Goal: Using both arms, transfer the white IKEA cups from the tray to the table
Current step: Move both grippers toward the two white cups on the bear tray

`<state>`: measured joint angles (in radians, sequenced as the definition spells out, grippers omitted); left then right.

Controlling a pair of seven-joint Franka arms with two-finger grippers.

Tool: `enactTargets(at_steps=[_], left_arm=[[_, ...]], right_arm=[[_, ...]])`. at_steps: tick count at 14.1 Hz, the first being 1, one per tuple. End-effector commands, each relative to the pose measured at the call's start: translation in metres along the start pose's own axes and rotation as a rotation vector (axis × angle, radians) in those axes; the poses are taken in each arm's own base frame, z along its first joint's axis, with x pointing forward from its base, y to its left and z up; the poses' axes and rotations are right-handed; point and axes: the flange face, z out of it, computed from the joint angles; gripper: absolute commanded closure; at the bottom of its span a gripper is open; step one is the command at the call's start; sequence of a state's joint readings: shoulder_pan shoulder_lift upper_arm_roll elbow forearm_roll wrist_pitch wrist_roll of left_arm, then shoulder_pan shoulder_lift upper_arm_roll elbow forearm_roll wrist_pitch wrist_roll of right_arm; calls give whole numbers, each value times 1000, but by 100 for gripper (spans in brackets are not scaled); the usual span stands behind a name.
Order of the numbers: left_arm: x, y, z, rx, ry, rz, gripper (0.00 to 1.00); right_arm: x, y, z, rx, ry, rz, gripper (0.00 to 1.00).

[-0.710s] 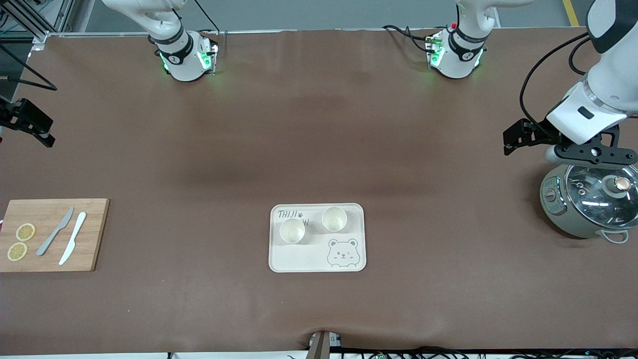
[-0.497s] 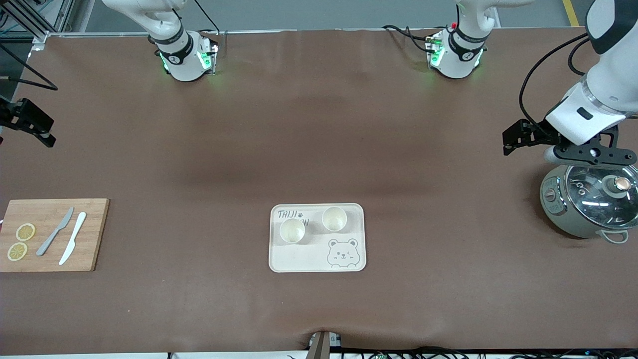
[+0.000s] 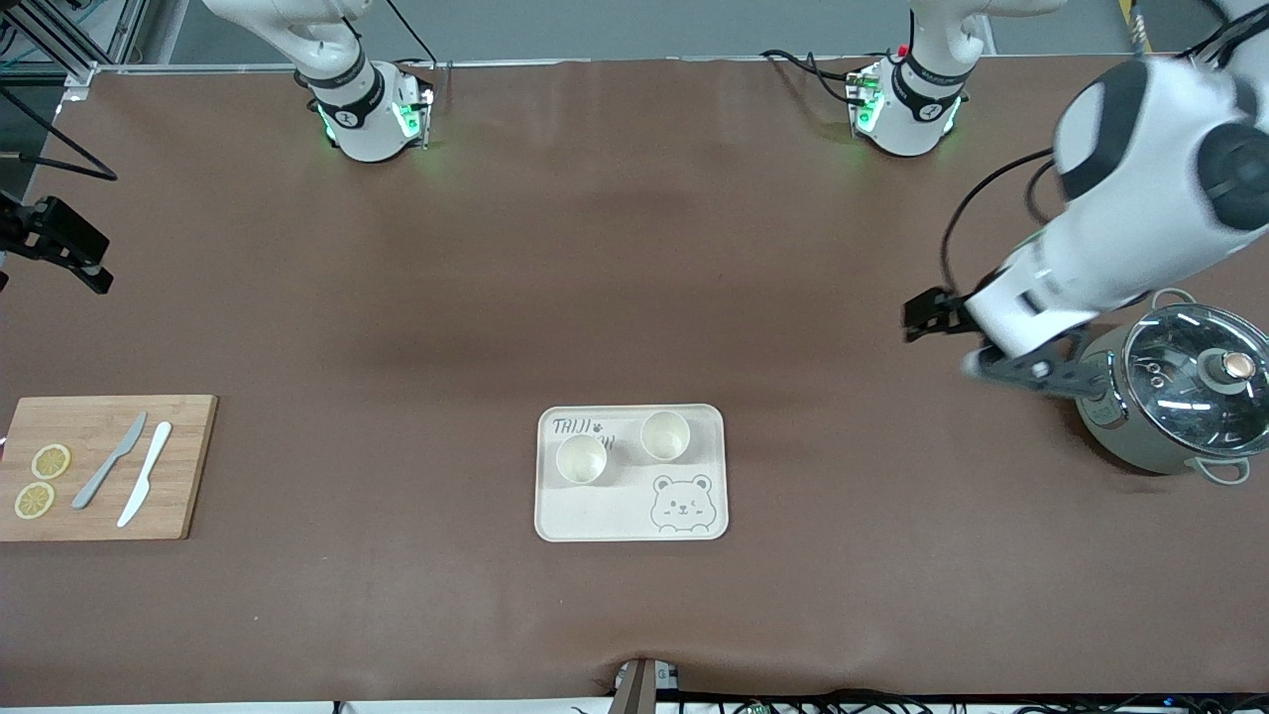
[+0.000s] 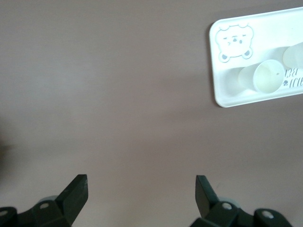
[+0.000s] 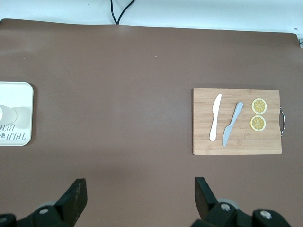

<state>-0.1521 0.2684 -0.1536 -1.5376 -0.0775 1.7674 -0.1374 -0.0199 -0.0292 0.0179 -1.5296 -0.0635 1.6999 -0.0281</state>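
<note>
A brown surface (image 3: 634, 248) runs wide and mostly bare, with things only toward the edge nearer the front camera and at the two ends. A broad open stretch lies between the two arm bases and the tray.

The tray (image 3: 632, 516), cream with a bear drawing, sits in the middle of the surface's length. On it stand two white IKEA cups, upright and apart from each other: one cup (image 3: 581, 459) toward the right arm's end, the other cup (image 3: 664, 435) toward the left arm's end and slightly farther from the front camera. Bare brown surface surrounds the tray on every side.

At the right arm's end lies one wooden cutting board (image 3: 104, 466) carrying two lemon slices (image 3: 50, 461), one grey knife (image 3: 110, 460) and one white knife (image 3: 145, 473). At the left arm's end stands one pot with a glass lid (image 3: 1180, 402), close to the surface's edge.

The left gripper (image 4: 141, 191) hangs over bare surface just beside the pot, its fingers spread wide and released, holding nothing. The right gripper (image 5: 140, 195) waits high at the right arm's end, also spread wide and empty, with the cutting board and a corner of the tray in its view.
</note>
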Motion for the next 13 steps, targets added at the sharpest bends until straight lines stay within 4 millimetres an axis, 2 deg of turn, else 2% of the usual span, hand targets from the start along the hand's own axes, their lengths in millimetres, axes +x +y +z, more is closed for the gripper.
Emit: enactTargets(at_steps=[1,4,7,9,11,13], left_arm=[[35,53,27,7,5,-56,0],[53,109,80,1,51,-80,0],[57,149,136,44,85,-86,0],[57,165,165,42,88,-117,0],[56,181,182,26,106,-115,0],[55,188,193,20,110,-121,0]], right_arm=[[3,0,-3,12,8,-2,0],[5,-4,3,11,-1,-8,0],[11,-6,9,22,15,-15,0],[14,-7,11,27,23,-12,0],[17,-15,13,30,33,-21,0],[20,-24,23,33,14,-39,0]])
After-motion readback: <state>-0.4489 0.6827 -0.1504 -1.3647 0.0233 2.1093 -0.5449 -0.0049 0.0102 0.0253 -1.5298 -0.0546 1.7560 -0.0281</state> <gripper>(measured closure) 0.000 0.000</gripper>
